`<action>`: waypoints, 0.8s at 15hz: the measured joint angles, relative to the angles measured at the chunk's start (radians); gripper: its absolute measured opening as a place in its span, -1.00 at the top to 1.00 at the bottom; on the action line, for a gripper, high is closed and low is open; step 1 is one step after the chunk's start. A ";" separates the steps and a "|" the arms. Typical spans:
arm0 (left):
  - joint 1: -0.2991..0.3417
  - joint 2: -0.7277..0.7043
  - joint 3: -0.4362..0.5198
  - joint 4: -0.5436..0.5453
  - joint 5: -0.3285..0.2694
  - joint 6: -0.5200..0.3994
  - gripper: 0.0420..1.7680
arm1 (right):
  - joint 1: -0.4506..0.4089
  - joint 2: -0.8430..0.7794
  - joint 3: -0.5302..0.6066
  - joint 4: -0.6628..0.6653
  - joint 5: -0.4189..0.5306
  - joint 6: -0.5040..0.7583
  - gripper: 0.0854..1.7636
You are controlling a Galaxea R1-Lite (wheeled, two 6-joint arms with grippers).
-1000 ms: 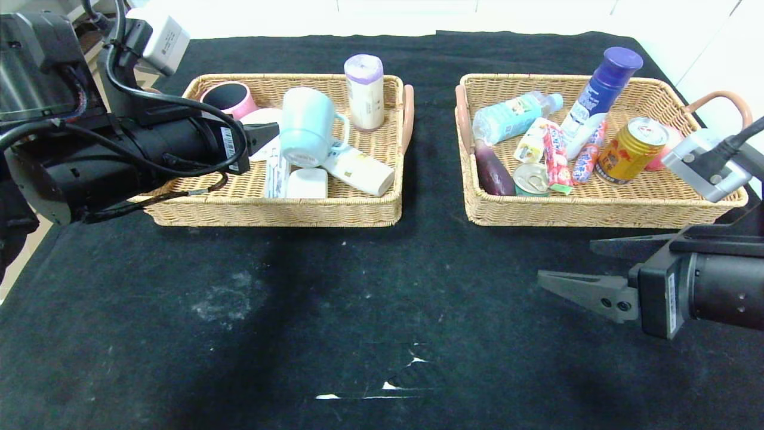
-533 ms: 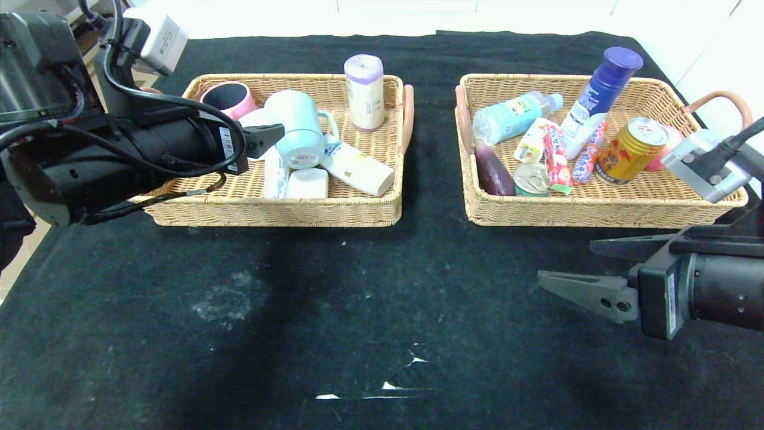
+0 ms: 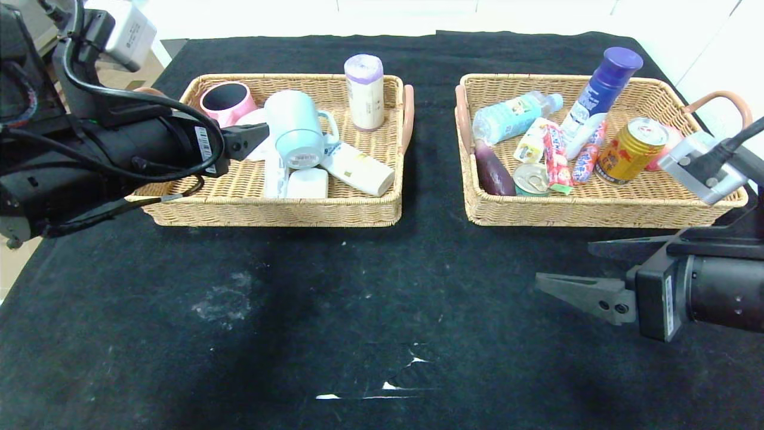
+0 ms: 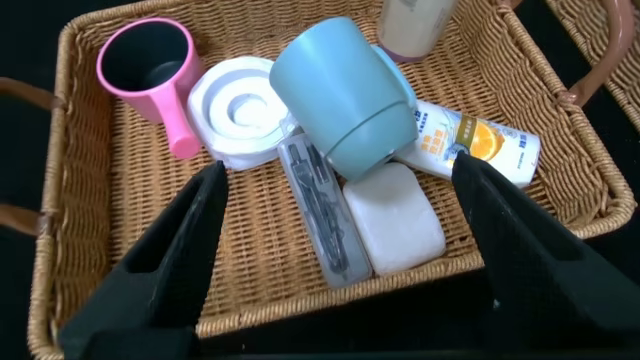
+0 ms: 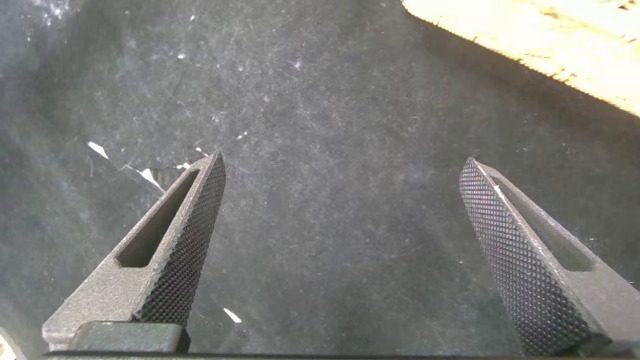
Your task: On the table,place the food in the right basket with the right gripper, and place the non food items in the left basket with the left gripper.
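My left gripper (image 3: 256, 134) is open and empty over the near left part of the left basket (image 3: 274, 212). In the left wrist view its fingers (image 4: 338, 170) stand wide apart, clear of everything. In that basket the teal mug (image 3: 296, 129) (image 4: 345, 90) lies on its side, over the clear case (image 3: 274, 174) (image 4: 320, 210) and white soap block (image 3: 307, 183) (image 4: 395, 218). The right basket (image 3: 597, 209) holds the water bottle (image 3: 510, 116), red candy pack (image 3: 556, 156) and gold can (image 3: 630, 149). My right gripper (image 3: 564, 261) (image 5: 342, 165) is open, empty, above the table (image 3: 358, 298).
The left basket also holds a pink mug (image 3: 227, 100), a purple-capped white roll (image 3: 364, 92), a white tube (image 3: 358, 170) and a white lid (image 4: 240, 100). The right basket also holds a blue-capped bottle (image 3: 600, 98), a purple item (image 3: 492, 170) and a tin (image 3: 530, 178).
The teal mug has dropped from beside my left gripper onto the things in the left basket. My left arm has moved only slightly to the left. The right arm has not moved.
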 joint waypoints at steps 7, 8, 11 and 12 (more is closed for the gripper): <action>-0.009 -0.157 0.099 0.050 0.033 0.003 -0.90 | 0.001 -0.013 0.001 0.001 0.000 -0.001 -0.94; -0.009 -0.186 0.112 0.074 0.033 0.002 -0.90 | 0.001 -0.020 0.002 0.002 0.001 0.000 -0.94; -0.009 -0.311 0.168 0.189 0.032 -0.003 -0.91 | -0.001 -0.045 0.004 0.001 0.003 0.000 -0.94; -0.009 -0.356 0.188 0.237 0.032 -0.004 -0.92 | -0.007 -0.058 0.011 0.001 0.003 0.000 -0.94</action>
